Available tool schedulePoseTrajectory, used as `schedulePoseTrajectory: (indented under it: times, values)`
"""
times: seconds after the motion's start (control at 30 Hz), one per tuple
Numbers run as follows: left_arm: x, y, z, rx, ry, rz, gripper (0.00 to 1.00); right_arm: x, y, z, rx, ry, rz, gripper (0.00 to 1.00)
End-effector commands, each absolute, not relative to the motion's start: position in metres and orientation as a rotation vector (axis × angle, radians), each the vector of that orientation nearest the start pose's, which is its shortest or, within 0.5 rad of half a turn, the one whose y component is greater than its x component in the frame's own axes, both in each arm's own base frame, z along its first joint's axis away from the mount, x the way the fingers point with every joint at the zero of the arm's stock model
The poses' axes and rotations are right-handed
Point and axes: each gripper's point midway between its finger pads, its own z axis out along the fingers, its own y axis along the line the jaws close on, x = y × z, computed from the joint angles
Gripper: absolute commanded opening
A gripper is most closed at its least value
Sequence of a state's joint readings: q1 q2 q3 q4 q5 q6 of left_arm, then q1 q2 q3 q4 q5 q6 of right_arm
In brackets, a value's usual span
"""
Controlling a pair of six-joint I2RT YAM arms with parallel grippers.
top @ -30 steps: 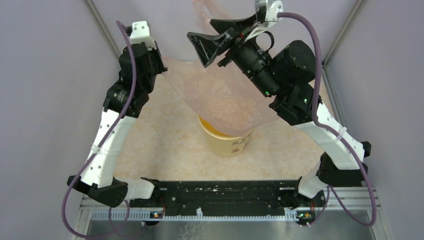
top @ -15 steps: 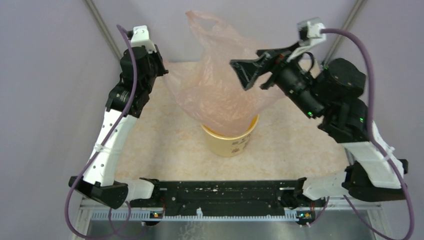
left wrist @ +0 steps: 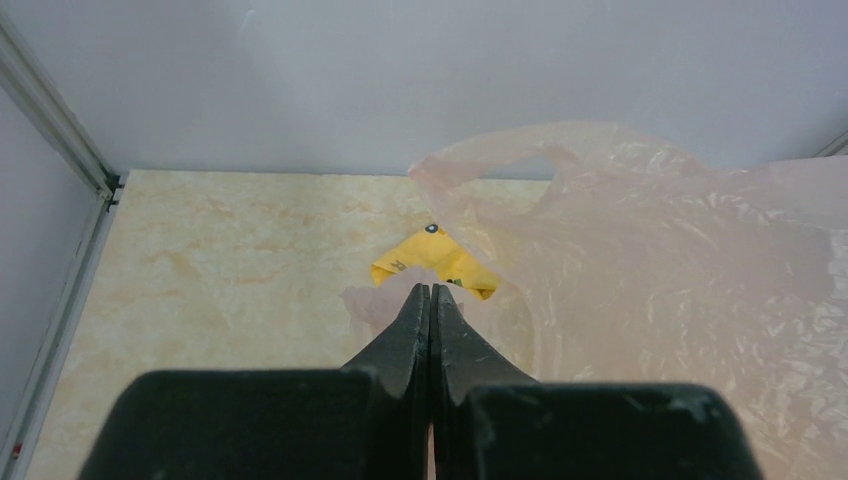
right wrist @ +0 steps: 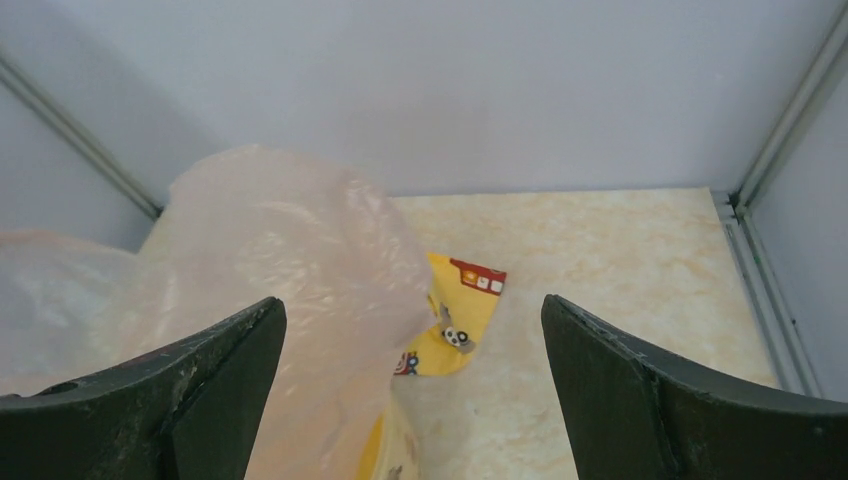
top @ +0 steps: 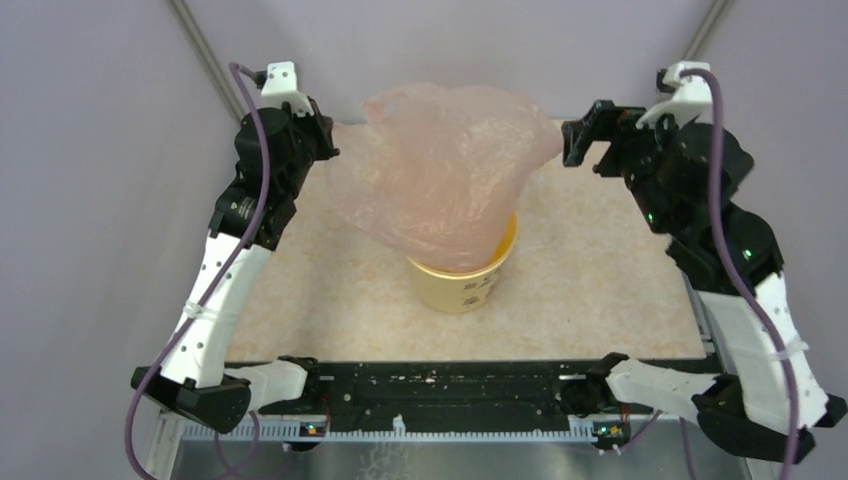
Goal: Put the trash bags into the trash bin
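Beige marbled tabletop (top: pixel 600 270), lilac walls (top: pixel 100 150). Pink trash bag (top: pixel 440 170) billows upright at frame centre, lower end inside trash bin (top: pixel 455 285); left gripper (top: pixel 325 135) pinches its upper-left edge; right gripper (top: pixel 588 150) gapes wide, empty, upper right.

The trash bag (top: pixel 440 190) hides most of the bin (top: pixel 455 290) mouth; ahead of my right gripper (right wrist: pixel 411 300) it half-covers the wrapper (right wrist: pixel 465 305).
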State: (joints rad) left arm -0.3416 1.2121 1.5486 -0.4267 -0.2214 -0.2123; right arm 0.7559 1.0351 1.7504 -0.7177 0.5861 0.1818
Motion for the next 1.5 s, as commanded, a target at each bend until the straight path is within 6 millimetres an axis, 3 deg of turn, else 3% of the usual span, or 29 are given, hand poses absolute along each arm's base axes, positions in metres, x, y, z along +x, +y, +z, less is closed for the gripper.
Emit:
schedulePoseTrajectory:
  times: [0.0, 0.1, 0.2, 0.27, 0.37, 0.47, 0.53, 0.7, 0.9, 1.03, 1.17, 1.47]
  values:
    - [0.363, -0.102, 0.463, -0.061, 1.566, -0.297, 0.00, 0.287, 0.140, 0.487, -0.112, 1.668, 0.465, 0.99]
    - [0.363, -0.104, 0.462, -0.055, 1.569, -0.306, 0.00, 0.301, 0.155, 0.493, -0.128, 1.647, 0.519, 0.99]
    - [0.363, -0.103, 0.463, -0.051, 1.566, -0.299, 0.00, 0.316, 0.163, 0.486, -0.105, 1.691, 0.527, 0.95]
    - [0.363, -0.104, 0.464, -0.047, 1.566, -0.301, 0.00, 0.323, 0.159, 0.473, -0.072, 1.738, 0.490, 0.85]
    - [0.364, -0.107, 0.462, -0.039, 1.570, -0.315, 0.00, 0.319, 0.164, 0.453, -0.077, 1.793, 0.519, 0.60]
    - [0.364, -0.110, 0.462, -0.031, 1.572, -0.328, 0.00, 0.304, 0.186, 0.422, -0.135, 1.869, 0.649, 0.39]
    - [0.363, -0.112, 0.462, -0.027, 1.574, -0.340, 0.00, 0.292, 0.204, 0.391, -0.181, 1.946, 0.688, 0.32]
    - [0.364, -0.119, 0.461, -0.009, 1.582, -0.374, 0.00, 0.262, 0.243, 0.327, -0.273, 2.074, 0.704, 0.31]
    - [0.368, -0.128, 0.459, 0.007, 1.595, -0.419, 0.00, 0.264, 0.257, 0.268, -0.287, 2.189, 0.610, 0.30]
    - [0.368, -0.135, 0.461, 0.018, 1.592, -0.457, 0.00, 0.270, 0.259, 0.245, -0.302, 2.242, 0.550, 0.32]
    - [0.371, -0.142, 0.463, 0.024, 1.591, -0.494, 0.00, 0.268, 0.264, 0.250, -0.328, 2.231, 0.534, 0.46]
    - [0.372, -0.148, 0.463, 0.044, 1.592, -0.522, 0.00, 0.250, 0.255, 0.301, -0.354, 2.150, 0.555, 0.70]
